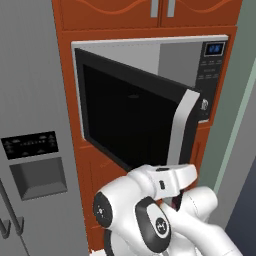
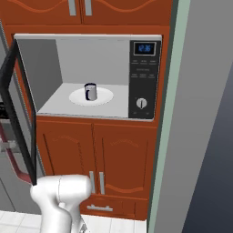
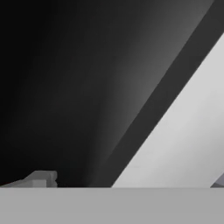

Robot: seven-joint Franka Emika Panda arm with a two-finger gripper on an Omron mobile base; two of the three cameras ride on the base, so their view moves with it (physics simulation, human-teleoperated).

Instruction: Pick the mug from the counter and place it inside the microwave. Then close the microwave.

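The white mug (image 2: pixel 90 91) with a dark rim stands upright on the white round plate (image 2: pixel 105 97) inside the microwave (image 2: pixel 144 73). The microwave's black glass door (image 1: pixel 130 115) stands partly open, swung out to the left, with its silver handle (image 1: pixel 182 127) at the free edge. My arm reaches up from below toward the outer face of that door. In the hand view the black glass (image 3: pixel 65 87) and a silver strip (image 3: pixel 183 140) are very close. My gripper (image 3: pixel 129 181) is open with nothing between its fingers (image 3: pixel 40 178). The counter is out of view.
A grey refrigerator (image 1: pixel 30 125) with a dispenser panel stands left of the microwave. Orange wooden cabinets (image 2: pixel 113 154) sit below and above it. A pale green wall edge (image 2: pixel 166 136) and grey wall run down the right side.
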